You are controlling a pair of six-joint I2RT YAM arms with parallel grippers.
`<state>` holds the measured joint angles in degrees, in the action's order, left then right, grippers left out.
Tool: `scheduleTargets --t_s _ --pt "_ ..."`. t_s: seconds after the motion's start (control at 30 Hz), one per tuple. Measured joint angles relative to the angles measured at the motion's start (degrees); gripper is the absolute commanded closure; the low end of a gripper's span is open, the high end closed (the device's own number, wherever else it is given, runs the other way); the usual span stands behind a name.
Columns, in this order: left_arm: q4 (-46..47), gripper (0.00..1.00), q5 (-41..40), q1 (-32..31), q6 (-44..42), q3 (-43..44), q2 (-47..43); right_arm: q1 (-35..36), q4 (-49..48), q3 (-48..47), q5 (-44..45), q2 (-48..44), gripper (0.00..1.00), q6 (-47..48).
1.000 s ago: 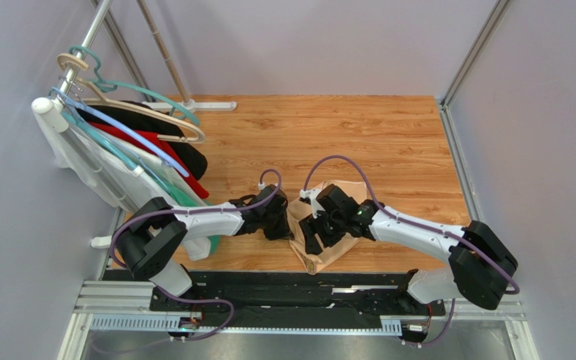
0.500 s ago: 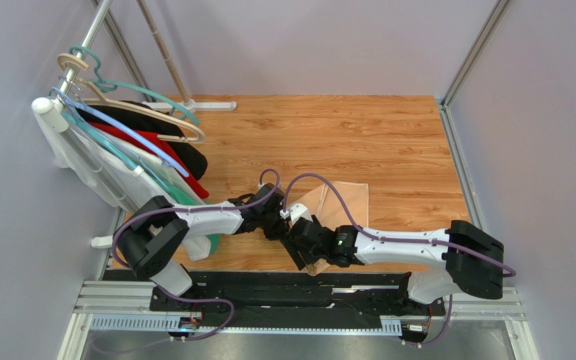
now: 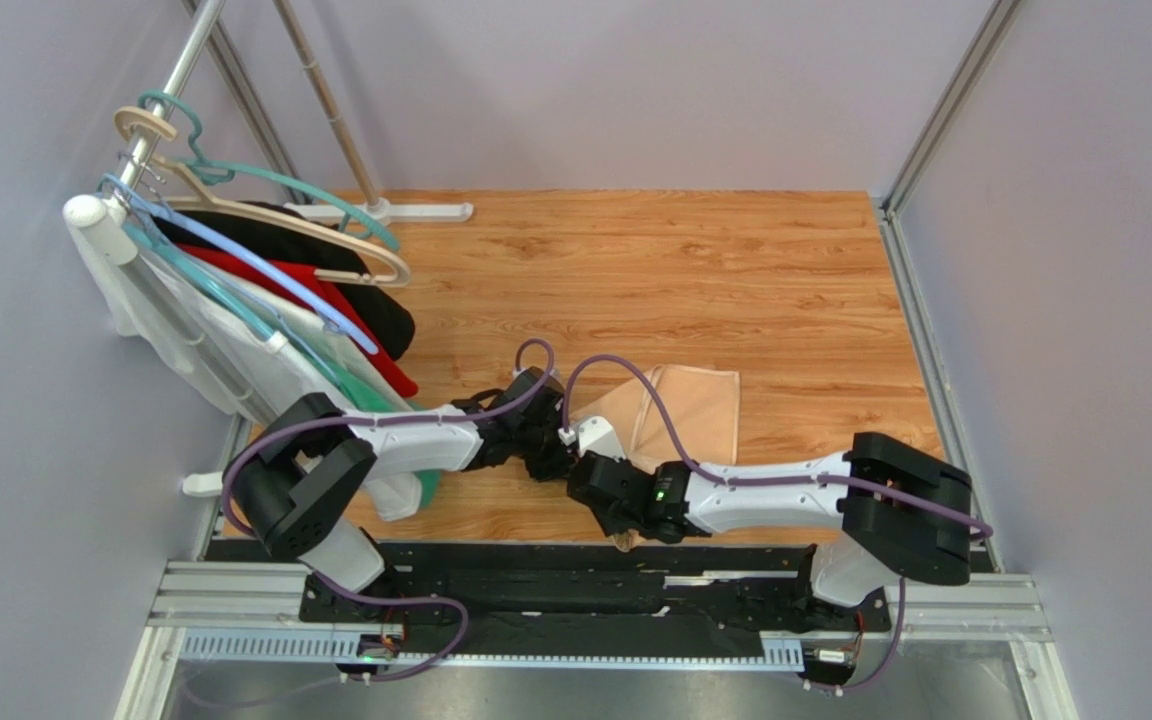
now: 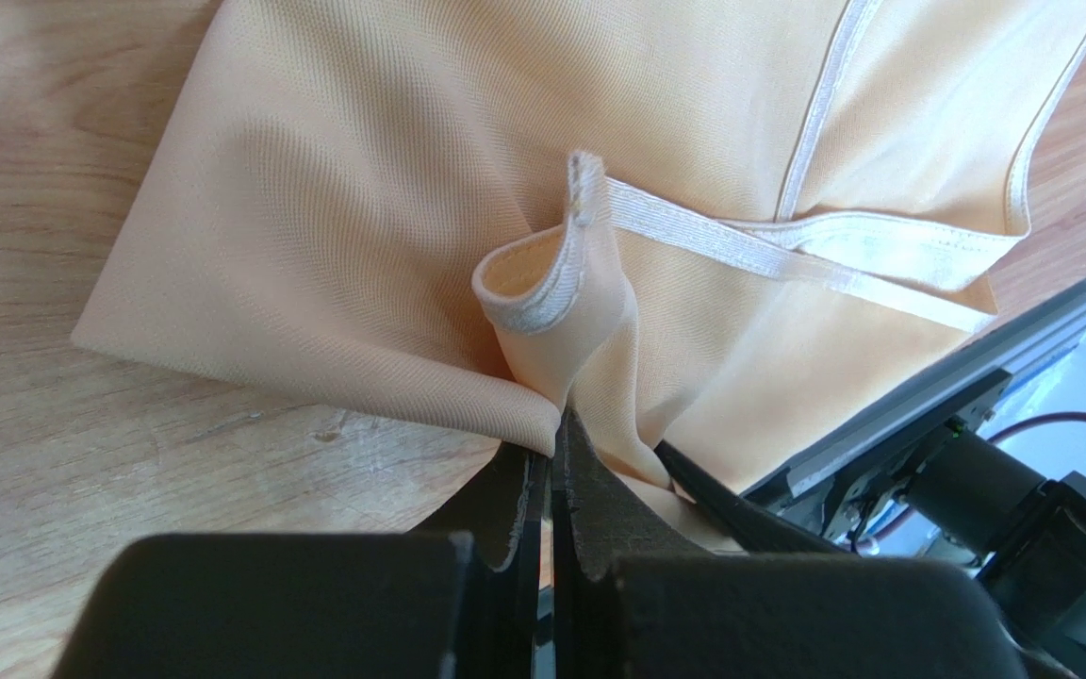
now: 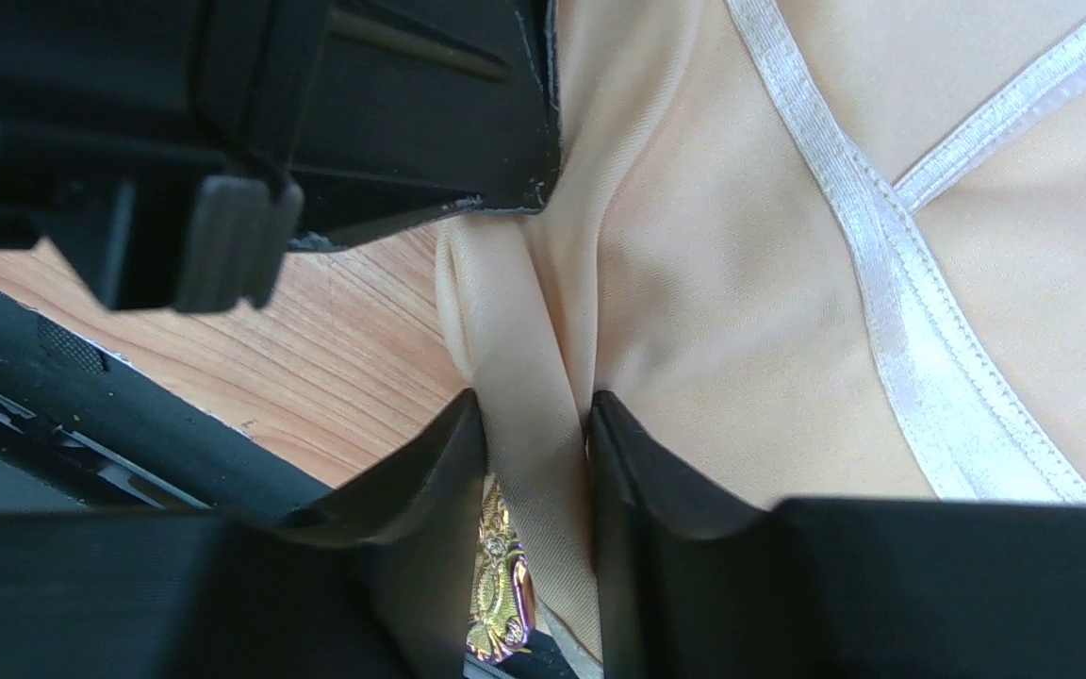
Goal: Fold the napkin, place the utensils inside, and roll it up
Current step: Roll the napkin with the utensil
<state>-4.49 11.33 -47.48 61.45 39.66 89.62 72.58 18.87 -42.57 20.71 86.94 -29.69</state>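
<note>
The peach napkin (image 3: 687, 413) lies bunched on the wooden table, just right of centre. My left gripper (image 3: 555, 455) is at its near-left corner, shut on a raised fold of the napkin (image 4: 407, 184) with the hemmed corner curling above the fingertips (image 4: 559, 410). My right gripper (image 3: 605, 495) sits just nearer the table edge, its fingers (image 5: 535, 425) pressed onto a narrow fold of the napkin (image 5: 733, 283). An ornate gold and purple utensil end (image 5: 502, 601) shows between the right fingers under the cloth. The rest of the utensils is hidden.
A rack of hangers with white, red and black garments (image 3: 267, 300) stands at the left. The black mounting rail (image 3: 567, 578) runs along the near edge, close under both grippers. Bare wood lies beyond the napkin.
The right gripper shifted slightly left and toward the near edge, lowering at the napkin's near-left part, and its jaws narrowed onto a fold. The left gripper stayed put.
</note>
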Motion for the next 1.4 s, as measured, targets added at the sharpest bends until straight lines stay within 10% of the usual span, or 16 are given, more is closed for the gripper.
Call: scheduleTargets --t_s 0.27,0.47,0.93,1.4 --pt "-1.0 0.88 -0.8 0.1 -0.1 -0.7 -2.1 0.0 -1.9 0.0 0.0 0.5 1.00 -2.3" --pt "-5.1 0.32 -3.3 0.0 -2.4 -0.7 -7.2 -0.9 -5.1 0.6 -3.1 0.3 1.00 -3.4" --pt "-11.3 0.23 -6.4 0.2 -8.4 -2.5 -21.4 -11.3 -12.6 8.6 -23.1 -6.2 1.00 -3.7" --pt "3.4 0.23 -1.6 0.2 -11.8 -16.0 -23.7 -21.1 -20.9 13.7 -40.9 -7.0 1.00 -6.4"
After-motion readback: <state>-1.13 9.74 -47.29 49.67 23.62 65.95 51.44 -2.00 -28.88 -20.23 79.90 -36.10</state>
